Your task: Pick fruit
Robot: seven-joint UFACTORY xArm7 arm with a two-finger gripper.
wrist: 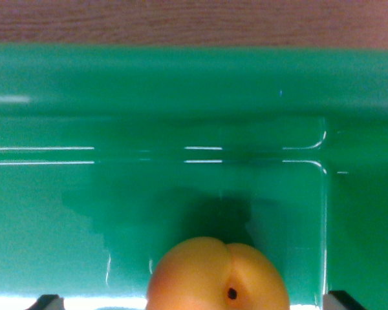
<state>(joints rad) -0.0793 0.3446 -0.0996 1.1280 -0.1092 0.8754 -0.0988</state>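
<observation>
At my left fingertip (46,301), only a dark corner shows. The orange fruit (218,275), perhaps an apricot, sits between my fingers on the green tray (181,84), at my view's bottom edge. My right fingertip (344,299) stands clear, so my gripper (195,301) looks spread; nothing grasped or lifted yet.

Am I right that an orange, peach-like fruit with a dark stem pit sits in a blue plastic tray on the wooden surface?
Not quite: the tray is green, not blue. The wrist view shows the orange, peach-like fruit with its dark stem pit lying in that green plastic tray, and the wooden surface beyond its far rim.
</observation>
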